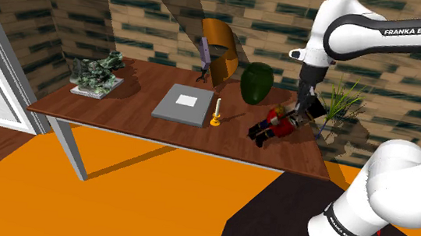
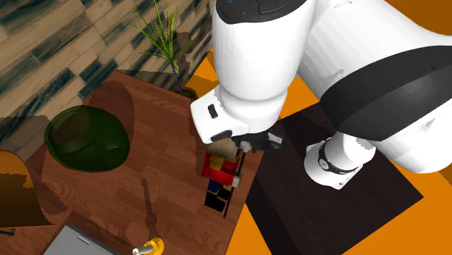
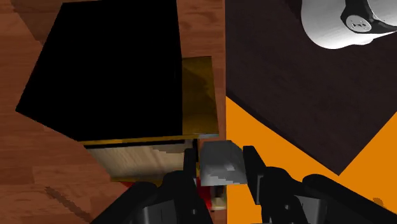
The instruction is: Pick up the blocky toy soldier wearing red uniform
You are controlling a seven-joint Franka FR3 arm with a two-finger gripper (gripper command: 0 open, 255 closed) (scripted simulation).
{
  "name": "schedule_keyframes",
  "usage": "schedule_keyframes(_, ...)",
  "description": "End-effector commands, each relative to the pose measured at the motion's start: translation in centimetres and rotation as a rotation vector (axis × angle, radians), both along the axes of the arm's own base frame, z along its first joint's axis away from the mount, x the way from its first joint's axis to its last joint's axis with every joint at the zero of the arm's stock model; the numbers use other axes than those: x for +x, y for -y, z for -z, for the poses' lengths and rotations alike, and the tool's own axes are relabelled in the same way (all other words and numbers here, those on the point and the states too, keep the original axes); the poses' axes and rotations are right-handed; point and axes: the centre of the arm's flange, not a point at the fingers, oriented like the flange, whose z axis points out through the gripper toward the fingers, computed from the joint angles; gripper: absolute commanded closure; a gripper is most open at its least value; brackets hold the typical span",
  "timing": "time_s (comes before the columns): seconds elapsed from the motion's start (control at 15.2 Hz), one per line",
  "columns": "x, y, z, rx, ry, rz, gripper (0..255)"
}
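gripper (image 3: 219, 156): fingers look clamped on a small grey part of the toy soldier (image 1: 271, 126), beside its tan face and big black hat | soldier lies flat near the table (image 1: 124, 106) edge by the stand | grip is off-centre, so I'd lift slowly and straight up, watching for swing | green dome (image 1: 257, 82) behind, well apart

On the table (image 1: 124, 102), toy soldier (image 1: 272, 125) near the edge, candlestick (image 1: 216, 114) toward the shoulder view's left, vase (image 1: 257, 82) behind it.
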Motion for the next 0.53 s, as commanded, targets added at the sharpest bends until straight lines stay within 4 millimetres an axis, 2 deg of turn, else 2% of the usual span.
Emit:
schedule_keyframes(0.0,0.0,0.0,-1.1,0.000,0.002,0.000,255)
schedule_keyframes(0.33,0.0,0.0,-3.7,0.000,0.002,0.000,255)
schedule_keyframes(0.46,0.0,0.0,-3.8,0.000,0.002,0.000,255)
